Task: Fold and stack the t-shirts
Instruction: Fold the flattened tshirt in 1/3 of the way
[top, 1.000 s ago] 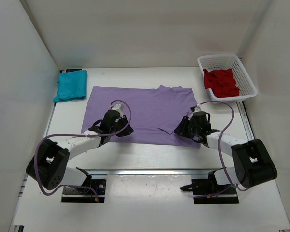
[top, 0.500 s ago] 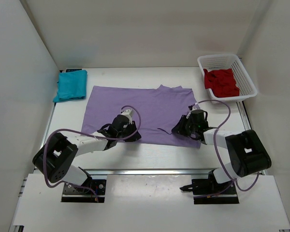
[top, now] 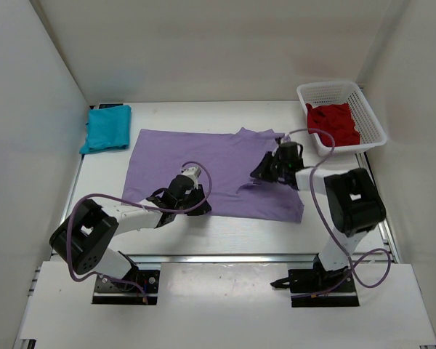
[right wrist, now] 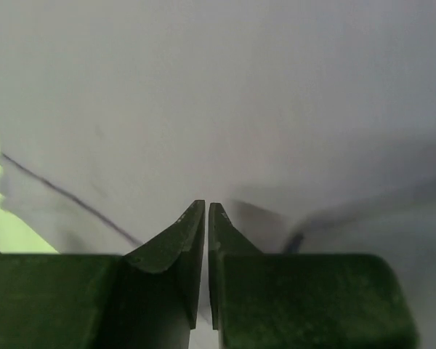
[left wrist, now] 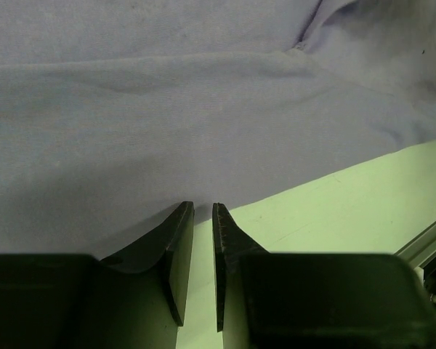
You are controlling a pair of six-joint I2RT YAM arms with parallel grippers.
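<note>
White table [top: 225,231] inside a plain white enclosure, top view: lavender t-shirt [top: 196,156] is lying spread mid-table, its right part rumpled with 1 flap turned over. Teal t-shirt [top: 107,129] is sitting folded at far left, well apart. Dark red t-shirt [top: 333,123] is lying crumpled in the white basket [top: 376,123] at far right. So 1 of 3 looks done, and the lavender fold is just starting.

Left gripper [top: 196,203] is sitting low at the near hem. Right gripper [top: 260,173] is sitting on the rumpled right part, with its arm reaching across toward the centre.

Left wrist view: the jaws are standing almost together, 1 thin slit between them, tips right at the hem where cloth meets table. Cannot tell if cloth is actually nipped.

Right wrist view: the jaws are clenching on a pucker of lavender cloth, and fabric is filling nearly the whole view.

Risks, as judgement:
- The left side may be gripping nothing. If so, a lift is raising 1 side only and the fold is coming out skewed.
- The right pinch is sitting on a rumpled patch, so it may be catching 2 layers or only the loose flap. Either way the flap is getting trapped inside the fold.
- A shallow bite on soft knit may be slipping out mid-carry.
- The right arm's cable is looping close to the basket, a possible snag on a wide swing.
</note>
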